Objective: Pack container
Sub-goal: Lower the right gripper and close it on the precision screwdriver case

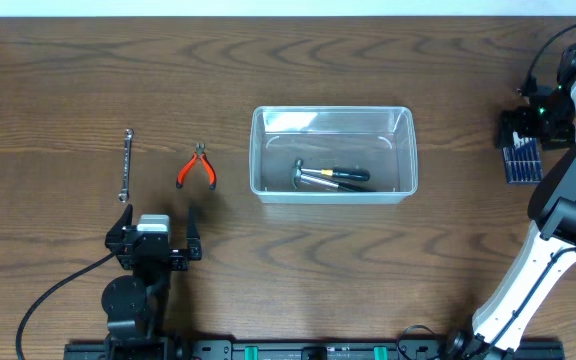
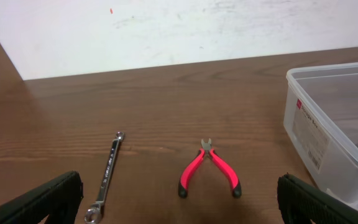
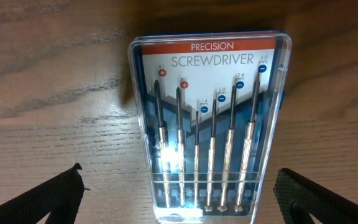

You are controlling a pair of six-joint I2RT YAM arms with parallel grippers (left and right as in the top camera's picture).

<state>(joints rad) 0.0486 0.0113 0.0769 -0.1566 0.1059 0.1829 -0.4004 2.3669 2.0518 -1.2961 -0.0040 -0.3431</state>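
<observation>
The container (image 1: pixel 258 150), a clear rectangular tub, stands mid-table with a small hammer and a black-handled tool (image 1: pixel 333 176) lying inside. Its near corner (image 2: pixel 328 118) shows at the right of the left wrist view. Red-handled pliers (image 1: pixel 197 168) (image 2: pixel 208 169) and a steel wrench (image 1: pixel 126 165) (image 2: pixel 107 174) lie on the table to its left. My left gripper (image 1: pixel 154 232) (image 2: pixel 179 202) is open, raised and just short of both tools. My right gripper (image 1: pixel 521 140) (image 3: pixel 179 199) hangs open over a clear precision screwdriver case (image 1: pixel 521 160) (image 3: pixel 210 124), its fingers (image 3: pixel 42 199) wide on either side.
The table is dark wood. A pale wall (image 2: pixel 166 31) rises behind its far edge. The right arm's white links (image 1: pixel 528 270) run from the front edge up to the far right. A black cable (image 1: pixel 58 290) trails from the left arm's wrist.
</observation>
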